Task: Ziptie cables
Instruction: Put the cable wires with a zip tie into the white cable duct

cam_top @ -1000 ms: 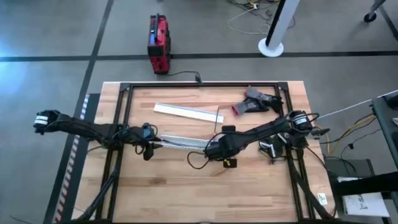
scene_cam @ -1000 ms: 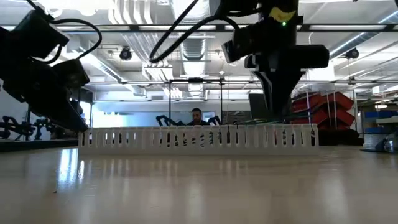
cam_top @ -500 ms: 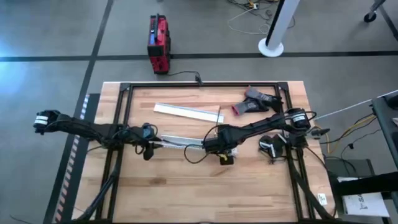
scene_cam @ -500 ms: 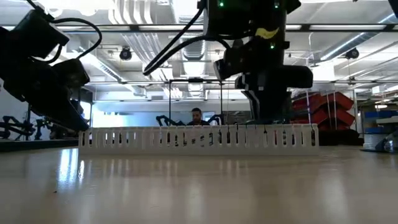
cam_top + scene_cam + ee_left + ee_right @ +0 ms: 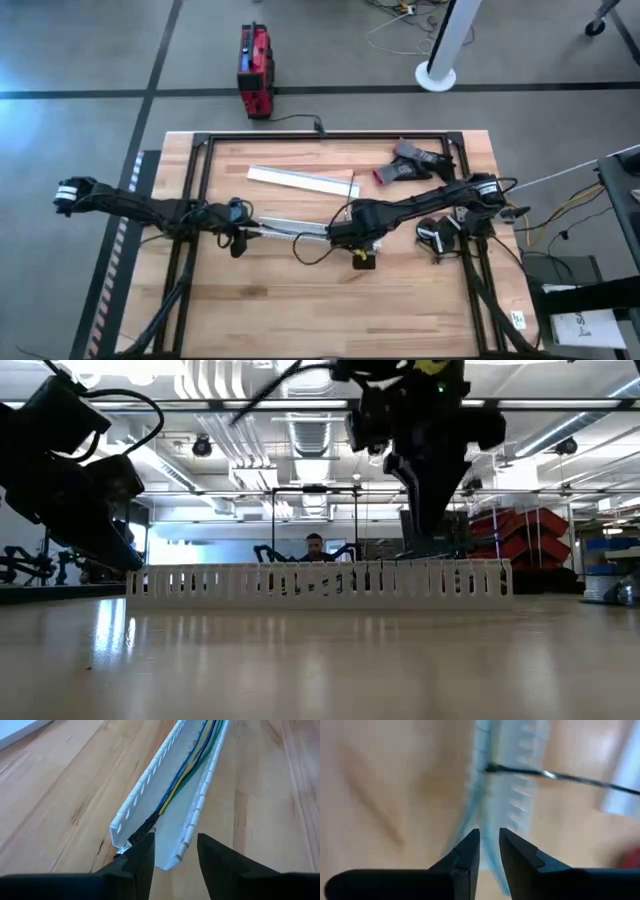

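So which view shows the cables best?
The left wrist view: the cables lie inside the white channel, colours distinct. The right wrist view blurs them, the low view's channel wall hides them, and the high view cannot resolve them.

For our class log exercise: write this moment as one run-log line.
left gripper: open at end of white channel | cables: inside channel | right gripper: over channel, fingers slightly apart | ziptie: across channel

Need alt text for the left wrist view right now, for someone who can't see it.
The left gripper sits at the near end of a white slotted channel on the wooden table, its two dark fingers apart, the left one in front of the channel's end and the right one just outside its right wall. Thin blue, yellow, green and dark cables run lengthwise inside it.
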Robot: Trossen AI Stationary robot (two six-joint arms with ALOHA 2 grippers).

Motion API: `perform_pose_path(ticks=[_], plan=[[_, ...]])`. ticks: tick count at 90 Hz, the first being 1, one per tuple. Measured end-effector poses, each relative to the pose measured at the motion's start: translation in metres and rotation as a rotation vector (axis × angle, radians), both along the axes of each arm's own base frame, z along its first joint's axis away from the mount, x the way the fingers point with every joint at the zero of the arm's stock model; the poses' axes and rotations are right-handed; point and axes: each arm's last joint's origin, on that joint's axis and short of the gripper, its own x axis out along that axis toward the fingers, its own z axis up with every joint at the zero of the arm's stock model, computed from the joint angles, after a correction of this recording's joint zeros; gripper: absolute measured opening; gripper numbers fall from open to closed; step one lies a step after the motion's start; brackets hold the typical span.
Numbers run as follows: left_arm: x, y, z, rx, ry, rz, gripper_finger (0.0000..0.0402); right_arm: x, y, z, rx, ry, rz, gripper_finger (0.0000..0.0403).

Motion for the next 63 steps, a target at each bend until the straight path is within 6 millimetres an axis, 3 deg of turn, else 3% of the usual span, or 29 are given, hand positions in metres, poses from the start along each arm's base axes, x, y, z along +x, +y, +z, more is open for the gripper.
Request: perform_pose_path(ticks=[19, 63], plan=[[0.000, 0.000, 0.000, 0.000, 0.002, 0.000, 0.0130, 0.002, 0.002, -0.021, 0.018, 0.074, -0.004, 0.0051], [0.000, 0.000, -0.001, 0.001, 0.005, 0.000, 0.0130, -0.003, -0.006, -0.020, -0.145, 0.119, 0.017, 0.0003]])
